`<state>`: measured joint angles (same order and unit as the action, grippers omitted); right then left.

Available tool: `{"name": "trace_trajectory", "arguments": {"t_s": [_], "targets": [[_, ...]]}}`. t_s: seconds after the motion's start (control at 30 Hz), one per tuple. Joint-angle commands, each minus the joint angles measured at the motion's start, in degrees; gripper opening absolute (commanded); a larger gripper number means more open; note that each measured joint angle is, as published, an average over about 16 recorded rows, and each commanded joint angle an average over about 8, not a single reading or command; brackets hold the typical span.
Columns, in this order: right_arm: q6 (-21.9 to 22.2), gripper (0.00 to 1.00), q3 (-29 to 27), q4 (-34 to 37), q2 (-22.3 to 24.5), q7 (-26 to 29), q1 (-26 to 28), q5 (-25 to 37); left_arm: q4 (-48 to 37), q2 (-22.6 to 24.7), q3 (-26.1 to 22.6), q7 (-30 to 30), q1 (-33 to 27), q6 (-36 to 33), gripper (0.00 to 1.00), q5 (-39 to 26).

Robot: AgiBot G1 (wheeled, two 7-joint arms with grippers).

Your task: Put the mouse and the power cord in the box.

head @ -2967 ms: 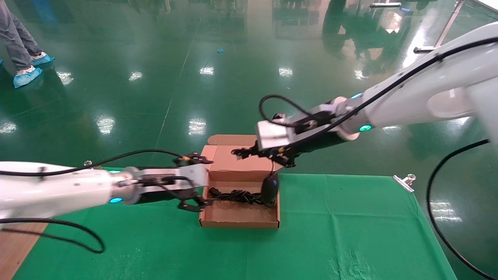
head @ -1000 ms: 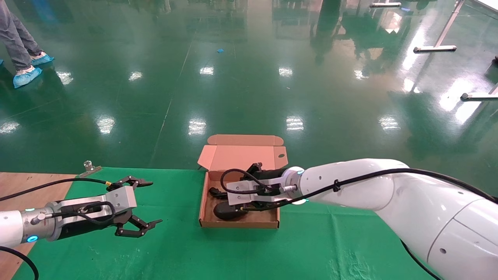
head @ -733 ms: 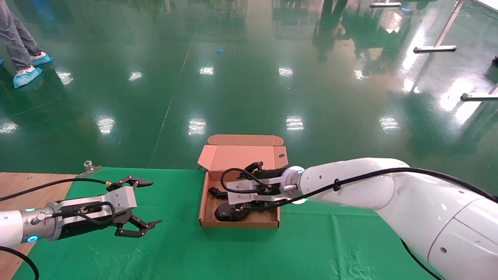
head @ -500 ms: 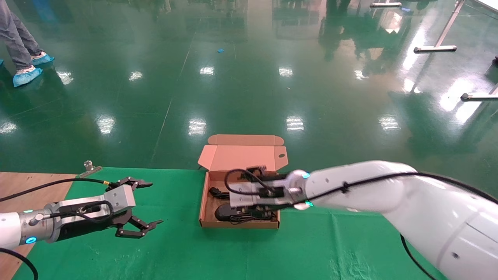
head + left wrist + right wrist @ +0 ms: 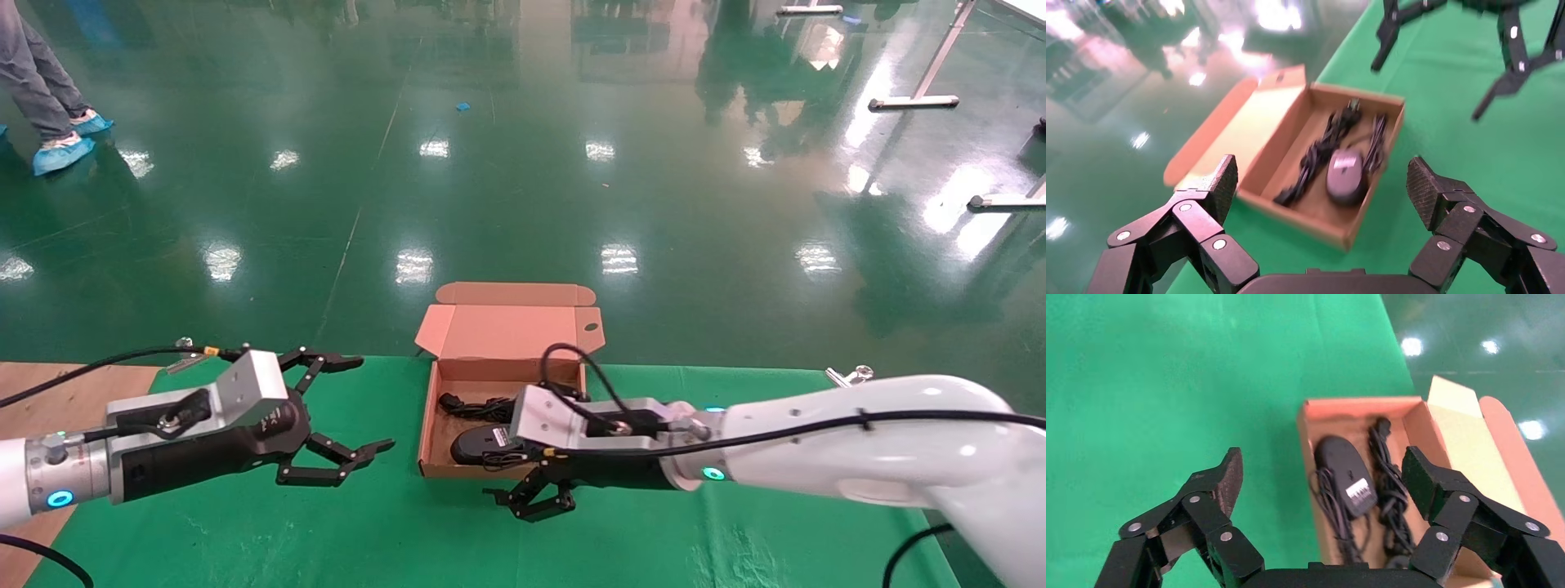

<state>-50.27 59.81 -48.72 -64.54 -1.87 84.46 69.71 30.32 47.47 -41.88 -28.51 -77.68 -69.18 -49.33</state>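
Withdrawn from the box (image 5: pixel 507 331) to its near rim: right gripper (image 5: pixel 535 501), jaws spread, empty. Lying upturned inside on matte cardboard: glossy oval mouse (image 5: pixel 482 442), beside bundled power cord (image 5: pixel 478 406). Hovering left over green cloth (image 5: pixel 719 457): left gripper (image 5: pixel 347 404), wide open, empty.

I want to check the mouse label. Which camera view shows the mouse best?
The right wrist view: the mouse lies unobstructed, pale label up, in the box. The left wrist view shows it blurrier; in the head view the right arm hides part of it.
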Motion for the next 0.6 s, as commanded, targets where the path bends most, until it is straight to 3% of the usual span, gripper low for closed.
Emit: {"name": "trace_trajectory", "arguments": {"t_s": [0.03, 0.6], "targets": [[-1.74, 1.00, -2.16, -1.22, 1.45, 0.62, -1.13, -1.37, 2.08, -0.60, 1.24, 1.88, 0.77, -0.79, 1.00, 0.36], [-16.56, 1.00, -20.47, -11.62, 13.80, 5.90, -10.70, -13.02, 19.72, -5.68, 11.79, 17.90, 7.34, -7.53, 1.00, 3.40]]}}
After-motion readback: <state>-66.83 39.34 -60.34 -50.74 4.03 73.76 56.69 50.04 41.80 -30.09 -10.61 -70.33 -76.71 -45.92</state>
